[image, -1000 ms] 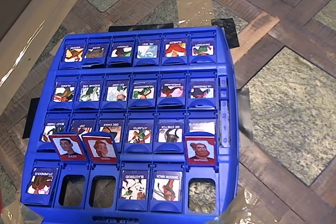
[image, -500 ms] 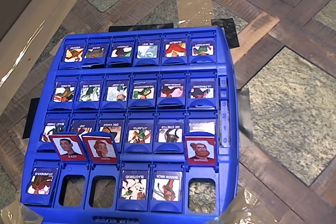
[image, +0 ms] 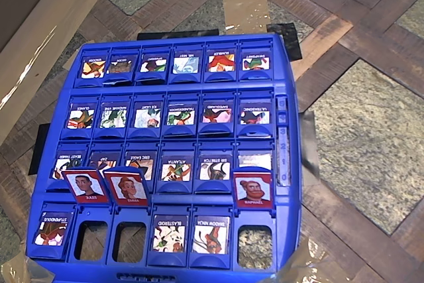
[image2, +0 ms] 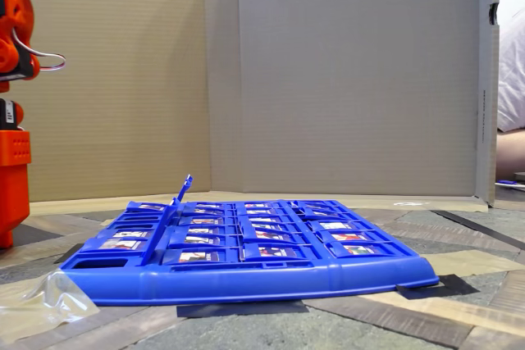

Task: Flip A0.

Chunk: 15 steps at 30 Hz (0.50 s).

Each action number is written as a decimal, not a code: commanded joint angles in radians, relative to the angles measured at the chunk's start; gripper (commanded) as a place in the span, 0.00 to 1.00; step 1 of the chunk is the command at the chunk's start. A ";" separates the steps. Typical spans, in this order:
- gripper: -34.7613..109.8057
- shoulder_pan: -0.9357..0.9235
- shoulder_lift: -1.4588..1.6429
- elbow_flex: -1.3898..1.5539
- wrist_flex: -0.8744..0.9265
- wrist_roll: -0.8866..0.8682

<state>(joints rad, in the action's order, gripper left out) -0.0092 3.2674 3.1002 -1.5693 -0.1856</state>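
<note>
A blue flip-tile game board (image: 291, 97) lies flat on the patterned floor, with several rows of picture tiles lying down. In the nearest row, three tiles stand raised and show red-framed face cards: one (image: 85, 185), one (image: 129, 187) and one (image: 253, 190). Open slots (image: 91, 240) show beneath them. In the fixed view the board (image2: 246, 280) is seen side-on, with raised tiles (image2: 182, 190) sticking up at its left. The arm's orange body (image2: 12, 120) stands at the left edge, apart from the board.
Cardboard walls (image2: 328, 79) stand behind and beside the board, and one runs along the upper left (image: 40, 24) in the overhead view. Clear plastic tape (image2: 41, 297) and black tape (image2: 426, 288) hold the board's corners. A person's arm (image2: 510, 153) shows at the right edge.
</note>
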 commanded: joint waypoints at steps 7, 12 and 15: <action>0.25 0.026 0.002 0.020 -0.247 -0.063; 0.25 0.023 0.003 0.028 -0.337 -0.061; 0.25 0.023 0.005 0.028 -0.356 -0.080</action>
<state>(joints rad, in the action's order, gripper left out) 0.0153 3.2704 3.1278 -1.9098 -0.2500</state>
